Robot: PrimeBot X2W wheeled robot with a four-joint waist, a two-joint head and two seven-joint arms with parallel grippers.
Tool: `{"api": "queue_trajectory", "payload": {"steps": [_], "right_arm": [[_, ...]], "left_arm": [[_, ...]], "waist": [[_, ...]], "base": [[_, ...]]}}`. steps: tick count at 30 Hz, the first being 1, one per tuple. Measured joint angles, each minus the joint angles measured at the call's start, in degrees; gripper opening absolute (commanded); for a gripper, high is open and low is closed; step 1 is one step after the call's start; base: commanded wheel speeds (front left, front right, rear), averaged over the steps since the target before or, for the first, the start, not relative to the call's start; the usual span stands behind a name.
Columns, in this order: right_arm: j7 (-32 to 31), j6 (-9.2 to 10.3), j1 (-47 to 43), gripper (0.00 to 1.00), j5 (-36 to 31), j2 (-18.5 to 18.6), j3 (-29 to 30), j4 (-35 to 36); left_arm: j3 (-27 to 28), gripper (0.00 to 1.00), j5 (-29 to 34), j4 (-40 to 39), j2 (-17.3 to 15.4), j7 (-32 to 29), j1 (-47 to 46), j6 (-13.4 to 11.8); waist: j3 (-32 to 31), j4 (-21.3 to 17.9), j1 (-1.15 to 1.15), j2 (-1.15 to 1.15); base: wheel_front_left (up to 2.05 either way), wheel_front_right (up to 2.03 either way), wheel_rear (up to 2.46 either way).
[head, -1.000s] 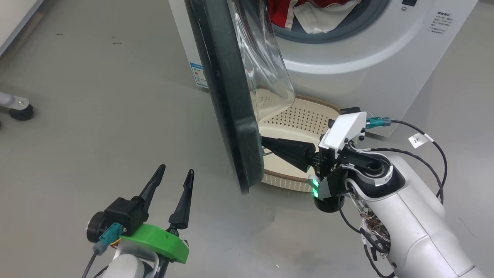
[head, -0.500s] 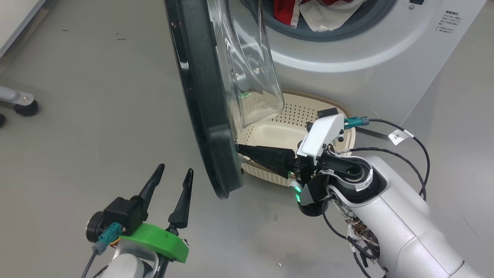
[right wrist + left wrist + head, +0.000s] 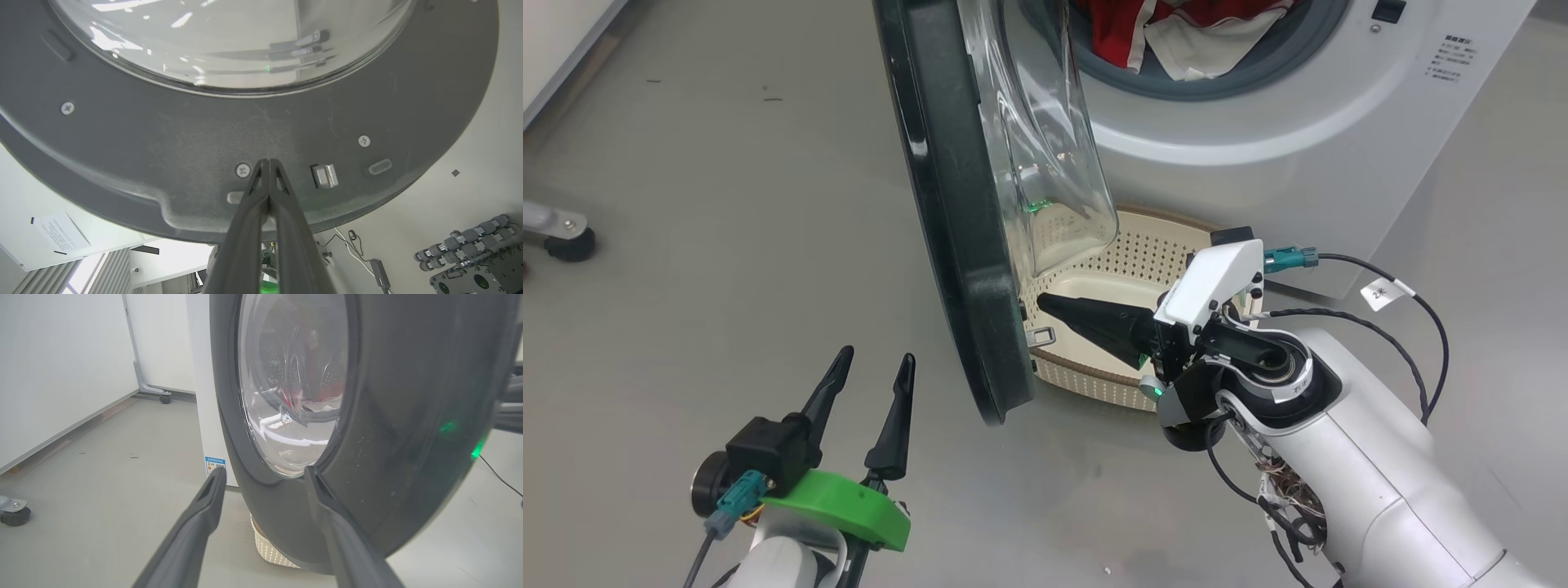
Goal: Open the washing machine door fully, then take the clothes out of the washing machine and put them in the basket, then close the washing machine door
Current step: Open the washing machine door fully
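The washing machine door [image 3: 956, 204] stands partly open, edge-on, with its glass bowl [image 3: 1045, 139] facing the white washing machine [image 3: 1258, 139]. Red and white clothes [image 3: 1168, 33] lie in the drum opening. The cream basket [image 3: 1127, 253] sits on the floor below the opening, behind the door. My right gripper [image 3: 1045, 302] is shut and empty, its tip just short of the door's inner frame [image 3: 163, 143], close to the metal latch [image 3: 325, 176]. My left gripper [image 3: 876, 357] is open on the door's outer side, a short way off the glossy frame [image 3: 408, 416].
A castor foot [image 3: 560, 237] of a stand rests on the grey floor at the far left. White wall panels [image 3: 61, 367] run along the left. A cable [image 3: 1413, 318] trails from my right arm beside the machine's right corner.
The door swung further open to the left with the shut right gripper against its inner frame. Now the tip sits slightly back from the frame. The left gripper stayed open.
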State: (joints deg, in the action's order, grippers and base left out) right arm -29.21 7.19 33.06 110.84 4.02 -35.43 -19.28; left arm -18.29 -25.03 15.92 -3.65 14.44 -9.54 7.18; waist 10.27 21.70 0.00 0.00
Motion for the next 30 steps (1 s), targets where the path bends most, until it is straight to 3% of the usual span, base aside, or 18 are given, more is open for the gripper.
{"api": "queue_trajectory", "payload": {"steps": [2, 7, 19, 24, 30], "right_arm": [[0.86, -0.2, -0.01, 0.0, -1.8, 0.58, -0.09, -0.07], [4.68, -3.03, -0.05, 0.0, -8.02, 4.22, -0.51, 0.14], [19.48, -9.15, -1.57, 0.0, -33.22, 15.96, -6.3, 1.87], [26.83, -9.23, -2.87, 0.0, -42.85, 17.91, -8.78, 2.4], [34.73, -7.44, -5.88, 0.0, -50.42, 19.48, -10.27, 2.2]], "left_arm": [[0.37, 1.0, 0.0, 0.03, -0.03, 0.0, 0.26, 0.0], [1.75, 1.0, 0.0, 0.11, -0.25, 0.0, 1.67, 0.0], [3.93, 1.0, 0.45, 0.07, -0.98, 0.0, 4.0, 0.0], [6.39, 1.0, 0.92, -0.15, -2.41, 0.0, 4.09, 0.0], [7.7, 1.0, 1.49, -0.44, -2.99, 0.0, 5.37, 0.0]], "waist": [[-0.62, -0.37, 0.0, 0.0], [-2.09, -1.82, 0.0, 0.0], [-5.32, -6.48, 0.0, 0.0], [-6.48, -8.44, 0.0, 0.0], [-7.74, -10.75, 0.0, 0.0]], "base": [[0.0, 0.0, 0.0], [0.0, 0.0, 0.0], [0.0, 0.0, 0.0], [0.0, 0.0, 0.0], [0.0, 0.0, 0.0]]}}
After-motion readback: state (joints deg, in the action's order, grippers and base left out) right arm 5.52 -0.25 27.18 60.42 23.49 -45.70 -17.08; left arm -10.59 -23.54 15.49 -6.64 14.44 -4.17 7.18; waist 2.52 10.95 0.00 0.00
